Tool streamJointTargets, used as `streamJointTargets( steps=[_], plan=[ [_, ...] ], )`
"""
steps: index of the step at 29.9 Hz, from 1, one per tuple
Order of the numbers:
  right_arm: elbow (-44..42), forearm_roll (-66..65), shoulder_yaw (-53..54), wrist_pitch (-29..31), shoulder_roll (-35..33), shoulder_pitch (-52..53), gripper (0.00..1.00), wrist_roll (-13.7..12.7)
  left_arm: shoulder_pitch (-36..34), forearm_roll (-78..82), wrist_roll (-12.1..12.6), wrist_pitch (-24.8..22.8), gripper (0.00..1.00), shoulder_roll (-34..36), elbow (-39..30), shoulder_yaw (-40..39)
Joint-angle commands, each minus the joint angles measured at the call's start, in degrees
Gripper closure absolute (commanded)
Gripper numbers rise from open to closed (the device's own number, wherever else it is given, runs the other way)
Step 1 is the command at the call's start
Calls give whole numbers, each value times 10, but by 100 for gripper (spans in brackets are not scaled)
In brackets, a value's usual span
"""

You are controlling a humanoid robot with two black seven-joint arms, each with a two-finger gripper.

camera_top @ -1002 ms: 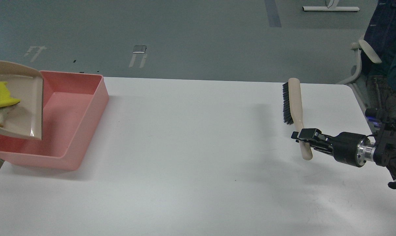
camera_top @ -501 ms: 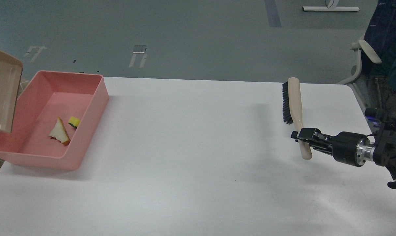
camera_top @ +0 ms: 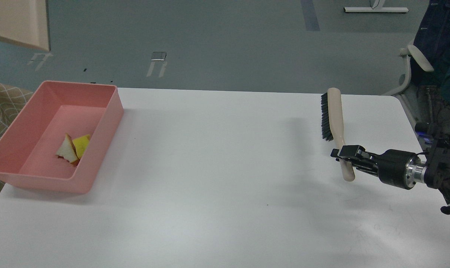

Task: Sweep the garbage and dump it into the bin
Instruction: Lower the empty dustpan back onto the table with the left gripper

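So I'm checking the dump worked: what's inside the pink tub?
Inside the pink tub, on its floor near the right wall, lie a whitish bread-like slice and a yellow sponge, touching. The slice overlaps the sponge's left edge, and the sponge's underside is hidden.

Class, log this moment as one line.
garbage: in pink plastic bin | right tool: gripping beige brush | beige dustpan: raised

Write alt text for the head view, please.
A pink bin on a white table holds a yellow sponge and a bread slice. The right hand grips a beige brush; a dustpan is raised top left.
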Motion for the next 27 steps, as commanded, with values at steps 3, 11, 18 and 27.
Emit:
streamJointTargets(
  steps=[3,11,18,27],
  plan=[
    [0,0,0,0,-1,-3,100,0,-92,-12,109,-8,100,-137,-73,11],
    [0,0,0,1,-4,-8,100,0,-101,-1,157,15,100,-299,-108,82],
    [1,0,0,2,-4,-11,100,0,-96,96,156,83,100,-425,-104,178],
    [1,0,0,2,-5,-12,100,0,-66,237,144,127,100,-536,-76,249]
  ],
)
